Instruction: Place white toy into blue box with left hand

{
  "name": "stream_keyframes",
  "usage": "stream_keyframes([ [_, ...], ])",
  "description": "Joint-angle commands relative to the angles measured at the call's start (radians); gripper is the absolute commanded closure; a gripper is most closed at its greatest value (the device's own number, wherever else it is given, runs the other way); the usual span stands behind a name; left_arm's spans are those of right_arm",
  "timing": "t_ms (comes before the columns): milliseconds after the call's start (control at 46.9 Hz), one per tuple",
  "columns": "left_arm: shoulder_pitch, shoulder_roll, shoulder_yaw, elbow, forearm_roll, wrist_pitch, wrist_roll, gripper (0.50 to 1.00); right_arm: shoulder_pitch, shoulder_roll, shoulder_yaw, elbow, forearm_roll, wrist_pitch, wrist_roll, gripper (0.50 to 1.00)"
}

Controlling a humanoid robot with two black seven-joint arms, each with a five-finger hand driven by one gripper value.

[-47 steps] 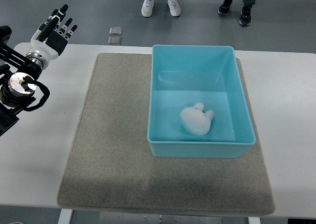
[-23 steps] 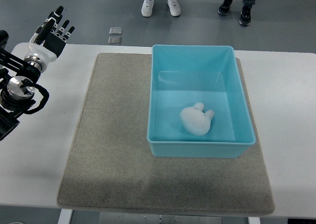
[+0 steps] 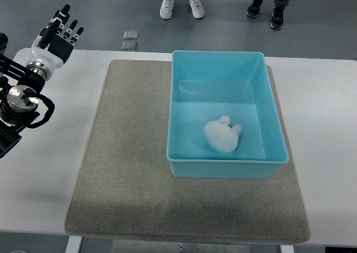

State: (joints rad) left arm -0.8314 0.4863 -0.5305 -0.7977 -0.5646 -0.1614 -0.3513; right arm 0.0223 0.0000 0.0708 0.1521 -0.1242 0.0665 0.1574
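Top view: the small white plush toy [image 3: 222, 136] lies inside the blue plastic box [image 3: 174, 109]; the left hand [image 3: 56, 37], fingers spread and empty, hovers at the table's far-left corner.

glossy plastic blue box [image 3: 226, 58], rough mat [image 3: 128, 164]

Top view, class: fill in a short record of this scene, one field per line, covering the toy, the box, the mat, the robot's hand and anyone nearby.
white toy: lying inside the box, towards its near wall
blue box: open-topped, on the mat's right part
grey mat: flat on the white table
left hand: empty, fingers spread, over the table's far left corner
right hand: not in view
people: two pairs of shoes on the floor beyond the table
task state: toy already in box
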Motion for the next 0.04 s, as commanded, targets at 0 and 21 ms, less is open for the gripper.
stream_keyframes([
  [0, 0.000, 0.000, 0.001, 0.000, 0.000, 0.000, 0.000, 0.500, -0.002, 0.000, -0.002, 0.000, -0.002, -0.001, -0.001, 0.564],
  [21, 0.000, 0.000, 0.000, 0.000, 0.000, 0.000, 0.000, 0.500, -0.002, 0.000, -0.003, 0.000, -0.002, -0.001, -0.001, 0.564],
])
